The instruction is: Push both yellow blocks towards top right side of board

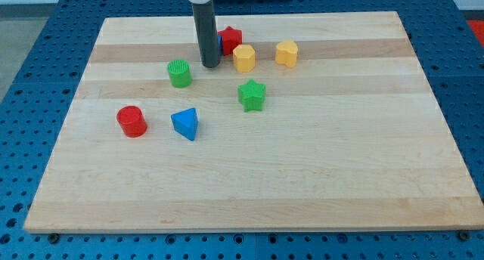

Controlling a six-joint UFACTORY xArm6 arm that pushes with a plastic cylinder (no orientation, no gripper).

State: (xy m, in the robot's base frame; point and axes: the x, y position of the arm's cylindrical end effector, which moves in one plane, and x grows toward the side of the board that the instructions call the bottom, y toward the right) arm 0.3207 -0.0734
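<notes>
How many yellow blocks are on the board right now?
2. One yellow block sits just right of my tip, in front of the red block. The other yellow block lies further toward the view's right, apart from it. None seems hidden.

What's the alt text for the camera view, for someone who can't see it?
My tip rests on a wooden board, just left of two yellow blocks near the view's top. A red block sits behind them; a green cylinder, green star, red cylinder and blue triangular block lie lower.
</notes>
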